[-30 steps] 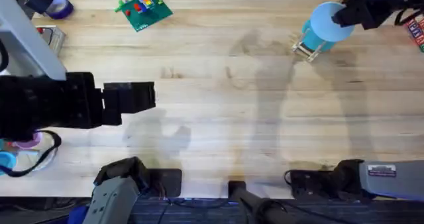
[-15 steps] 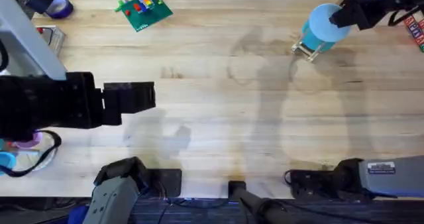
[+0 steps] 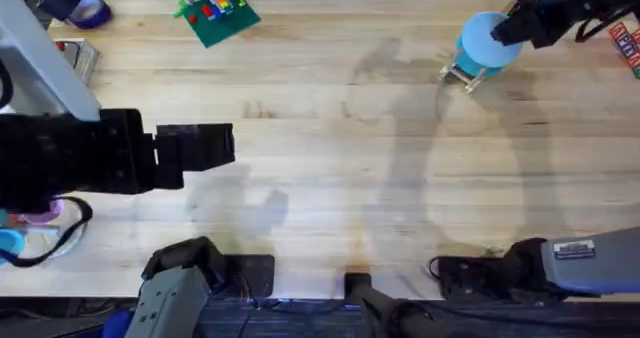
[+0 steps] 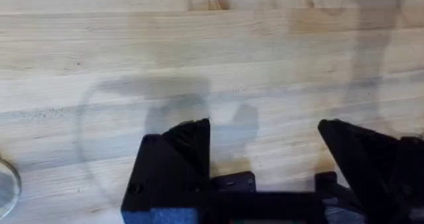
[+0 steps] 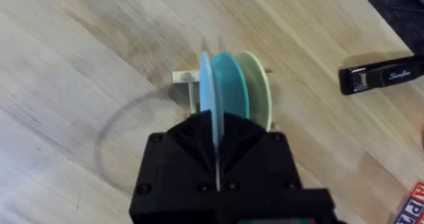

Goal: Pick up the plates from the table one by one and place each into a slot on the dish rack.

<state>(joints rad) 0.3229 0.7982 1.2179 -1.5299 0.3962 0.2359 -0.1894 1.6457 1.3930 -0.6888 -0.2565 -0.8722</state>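
Here, a pale sky-blue plate [image 5: 206,85] is gripped by the right gripper [image 5: 217,151] at the dish rack [image 3: 462,73]
The plate is held upright beside a teal plate [image 5: 228,88] and a cream plate [image 5: 257,91] in the rack, at the table's [image 3: 330,148] far right. The left gripper [image 4: 265,151] is spread wide above bare wood

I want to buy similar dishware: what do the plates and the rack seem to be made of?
The pale sky-blue plate and teal plate look like matte plastic: thin, evenly coloured, no glaze shine. The dish rack looks like unfinished light wood, with pale dowel-like pegs.
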